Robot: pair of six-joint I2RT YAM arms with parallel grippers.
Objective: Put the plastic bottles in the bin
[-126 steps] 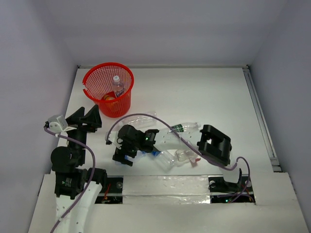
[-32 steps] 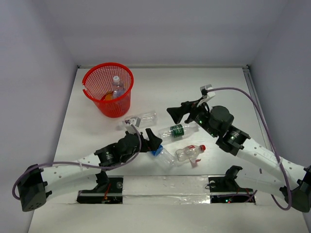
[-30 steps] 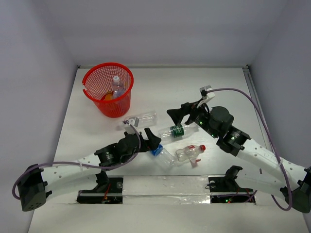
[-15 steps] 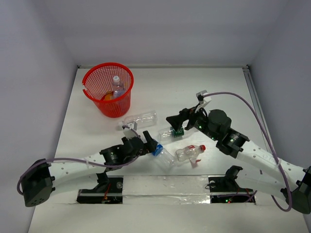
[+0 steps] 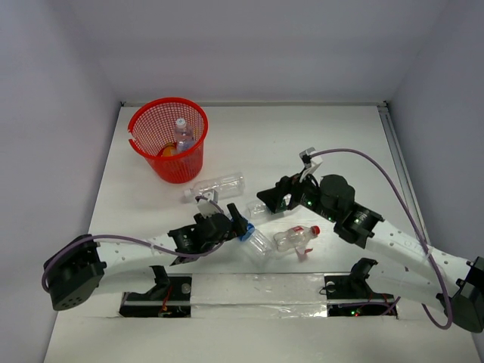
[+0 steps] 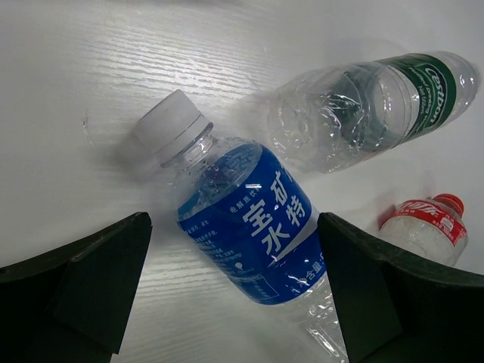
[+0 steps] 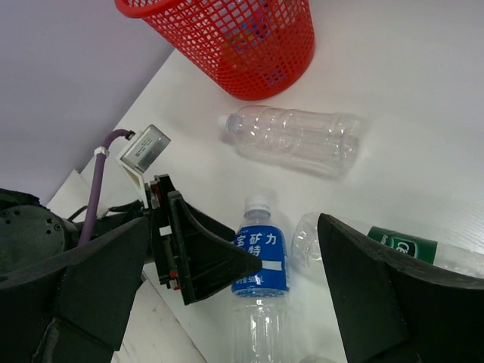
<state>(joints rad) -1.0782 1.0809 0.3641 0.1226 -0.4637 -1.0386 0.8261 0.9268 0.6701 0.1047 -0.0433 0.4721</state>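
Plastic bottles, four lying on the table (image 5: pixel 325 144), blue-labelled bottle (image 6: pixel 257 234) between the spread fingers of the left tool (image 6: pixel 233 221), right tool (image 7: pixel 233 227) wide open above green-labelled bottle (image 5: pixel 281 201), red-capped bottle (image 5: pixel 295 238) and unlabelled bottle (image 5: pixel 219 185) nearby, more bottles (image 5: pixel 181 138) inside the bin (image 5: pixel 181 168), far left.

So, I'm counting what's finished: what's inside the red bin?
A clear white-capped bottle and an orange object show inside the bin; its mesh wall hides anything lower.

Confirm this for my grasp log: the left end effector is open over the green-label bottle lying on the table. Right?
Wrong bottle. The left wrist view shows the open left end effector over the blue-label bottle lying on the table; the green-label bottle lies beyond it, outside the fingers.
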